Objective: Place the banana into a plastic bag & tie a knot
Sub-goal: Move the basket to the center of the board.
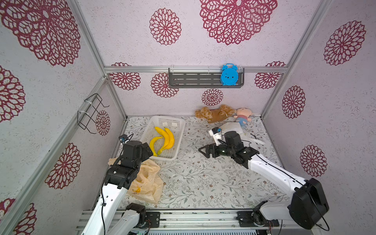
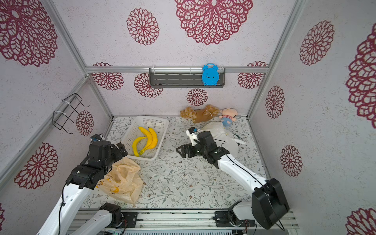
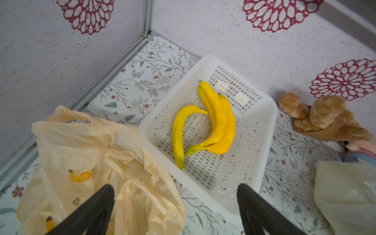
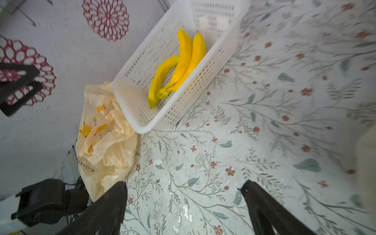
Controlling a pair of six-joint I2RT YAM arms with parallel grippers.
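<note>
Although its walls are rigid, the white basket [image 1: 180, 136] is pierced all over by rows of small slots and finished with a smooth rounded rim; it is rectangular and stands on the counter [image 1: 203, 179], whose matt cover is printed with leaf sprigs and small red flowers. Inside the basket lie a single banana [image 3: 178, 134], curved, smooth and yellow, and a bunch [image 3: 219, 126] of joined bananas with a greenish stem; one tip of the single fruit meets the bunch. Against the basket's corner nearest the left arm lies the plastic bag [image 3: 91, 146]; it is thin, translucent, pale orange, crumpled into soft folds and printed with small yellow marks. A second bag [image 1: 234, 127], white and crumpled, lies well apart from the basket on its right-arm side; a brown plush bear [image 1: 215, 115] and a plush doll [image 1: 243, 116] lie near it.

Left tool [image 3: 175, 188]: black fingers spread wide, gripping nothing; it hangs over the basket's near corner and the plastic bag's edge; it touches neither. Right tool [image 4: 184, 184]: fingers likewise wide apart and empty; it hangs over bare counter, well apart from the basket and pointing toward it.
</note>
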